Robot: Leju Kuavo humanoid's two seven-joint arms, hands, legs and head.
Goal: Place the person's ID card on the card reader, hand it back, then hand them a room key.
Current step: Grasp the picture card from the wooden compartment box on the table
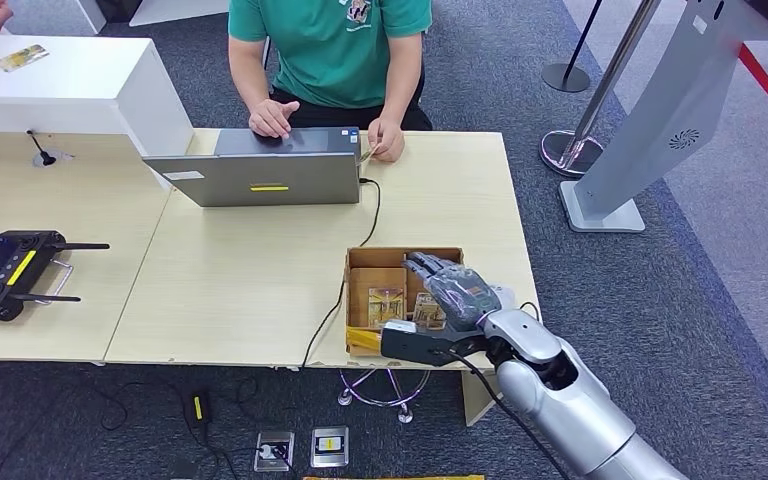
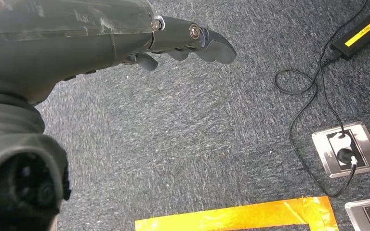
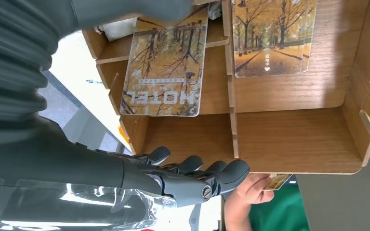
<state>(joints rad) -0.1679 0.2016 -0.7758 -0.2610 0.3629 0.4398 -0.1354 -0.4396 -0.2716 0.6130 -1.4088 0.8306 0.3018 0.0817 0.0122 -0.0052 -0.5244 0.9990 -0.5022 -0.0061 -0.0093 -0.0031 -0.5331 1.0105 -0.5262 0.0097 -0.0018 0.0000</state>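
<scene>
The right hand [image 1: 450,290] hovers over the wooden card box [image 1: 362,262] at the near right corner of the surface [image 1: 240,290], its arm coming in past the near edge. In the right wrist view its fingers [image 3: 192,166] are loosely curled and spread above the box's bare compartments, holding nothing. A room key [image 3: 166,67] printed "HOTEL" with an autumn tree picture lies in one compartment, and more cards of the same look [image 3: 272,38] lie in the compartment beside it, a wooden divider between them. The box sits just inside the near edge, with a black cable [image 1: 345,290] running along its left wall and dropping over the edge.

The person [image 1: 335,50] sits at the far side behind an open laptop [image 1: 260,178], pinching the ID card [image 1: 368,153] in one hand just beside the laptop's right corner. Bare surface lies between laptop and box. A white raised block [image 1: 70,85] at the far left carries another card [image 1: 22,57]; a black controller [image 1: 5,272] lies at the left, well apart from the box.

The left hand [image 2: 125,33] hangs over grey carpet [image 2: 197,125], fingers slightly curled and holding nothing, near a floor socket [image 2: 347,149] and orange tape [image 2: 241,219].
</scene>
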